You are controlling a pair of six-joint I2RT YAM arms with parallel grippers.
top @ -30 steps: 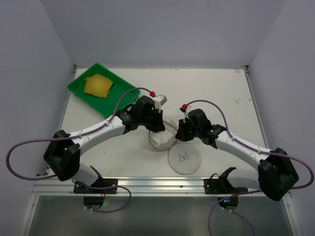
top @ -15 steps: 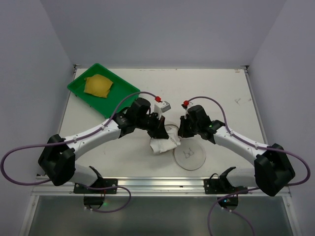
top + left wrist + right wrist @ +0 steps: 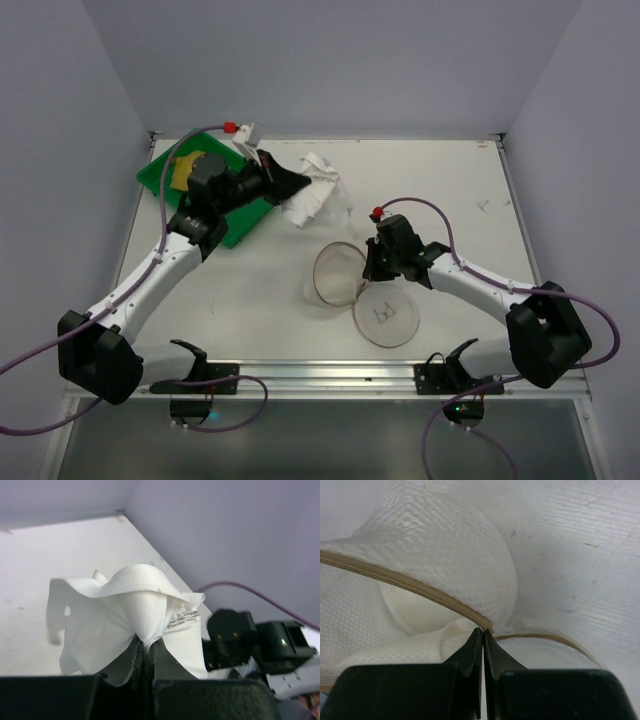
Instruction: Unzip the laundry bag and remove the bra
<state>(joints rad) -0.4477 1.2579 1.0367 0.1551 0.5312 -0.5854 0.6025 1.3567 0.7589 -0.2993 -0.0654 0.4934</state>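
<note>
The bra [image 3: 312,195] is held pinched in the left gripper [image 3: 285,185], above the worktop [image 3: 450,190], up and left of the laundry bag [image 3: 338,275]. The bag's zip rim is pinched by the right gripper [image 3: 483,640].

Bra [image 3: 312,195] just right of tray [image 3: 157,179]; laundry bag [image 3: 338,272] nearer, further right

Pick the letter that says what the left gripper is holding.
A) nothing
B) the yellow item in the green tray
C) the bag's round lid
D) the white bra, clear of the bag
D: in the left wrist view the left gripper is pinched shut on the white bra, and the top view shows it held well apart from the laundry bag.
</note>
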